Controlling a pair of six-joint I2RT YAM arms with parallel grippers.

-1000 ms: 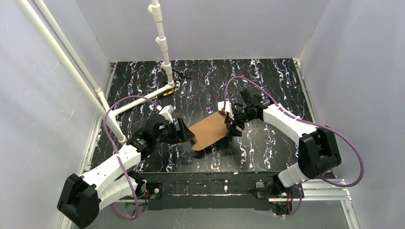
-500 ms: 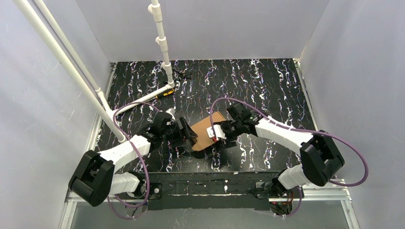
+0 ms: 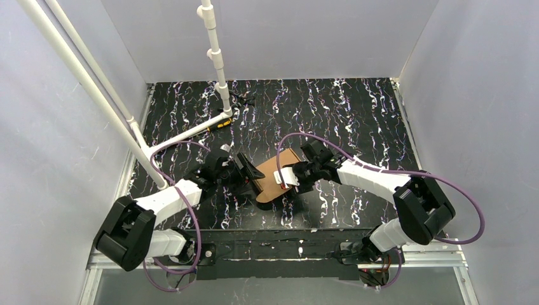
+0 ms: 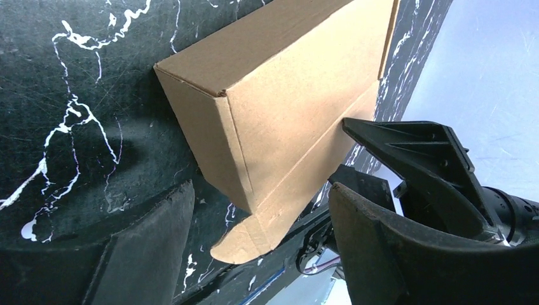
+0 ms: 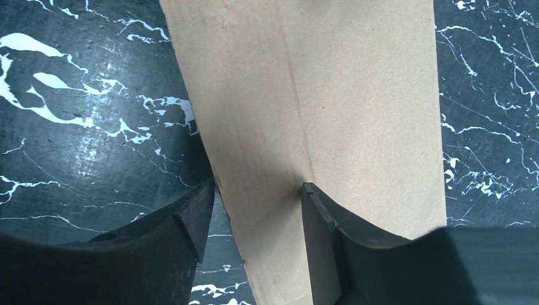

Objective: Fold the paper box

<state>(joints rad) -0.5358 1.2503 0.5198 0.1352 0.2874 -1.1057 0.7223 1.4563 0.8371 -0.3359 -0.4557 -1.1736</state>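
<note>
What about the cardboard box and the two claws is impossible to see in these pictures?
- Top view: whether the right gripper pinches the paper box; too small, and its wrist covers it.
- Right wrist view: the box's far end, cut off by the top edge.
- Left wrist view: the box's inside, hidden by its own walls.

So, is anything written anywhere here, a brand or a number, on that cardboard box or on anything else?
No text can be read in any view.
On the paper box: plain brown, no print on the faces in view.
On the small black-and-orange screwdriver at the back: too small to tell whether it bears writing.
</note>
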